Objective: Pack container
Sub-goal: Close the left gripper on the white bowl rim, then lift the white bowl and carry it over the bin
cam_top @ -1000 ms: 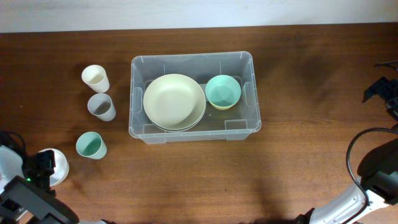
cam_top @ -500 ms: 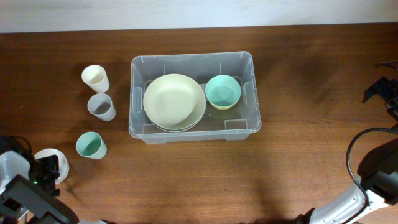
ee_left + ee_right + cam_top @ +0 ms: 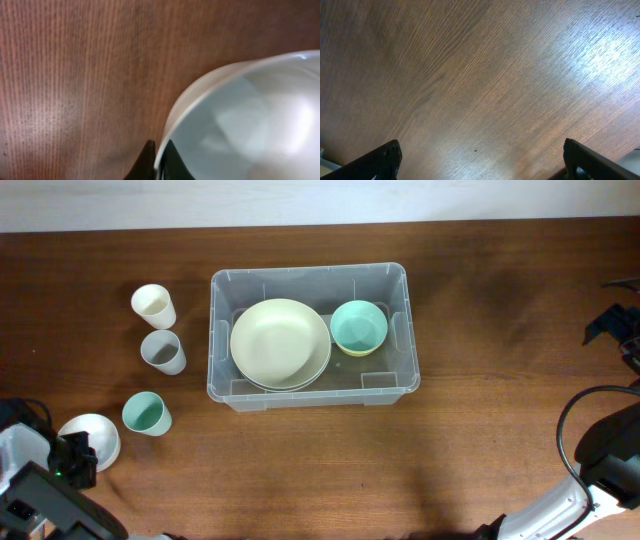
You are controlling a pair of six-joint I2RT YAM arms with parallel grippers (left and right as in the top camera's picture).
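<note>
The container [image 3: 222, 290], a clear plastic bin, stands mid-table and holds a pale plate [image 3: 280, 343] and a teal bowl [image 3: 358, 327]. At the table's front left lies a white bowl [image 3: 90, 436]. My left gripper [image 3: 75, 460] is shut on its near rim. The left wrist view shows the same bowl [image 3: 250, 120] with my left gripper [image 3: 159, 156] pinching the rim, one finger outside and one inside. My right gripper [image 3: 482, 162] hangs open over bare wood with nothing between its fingers.
Three cups stand in a line left of the bin: a cream cup [image 3: 153, 305], a grey cup [image 3: 162, 351] and a teal cup [image 3: 146, 413] close to the white bowl. The right arm [image 3: 605, 455] sits at the far right edge.
My left gripper has closed from wide open onto the white bowl's rim. The right arm has not moved.
</note>
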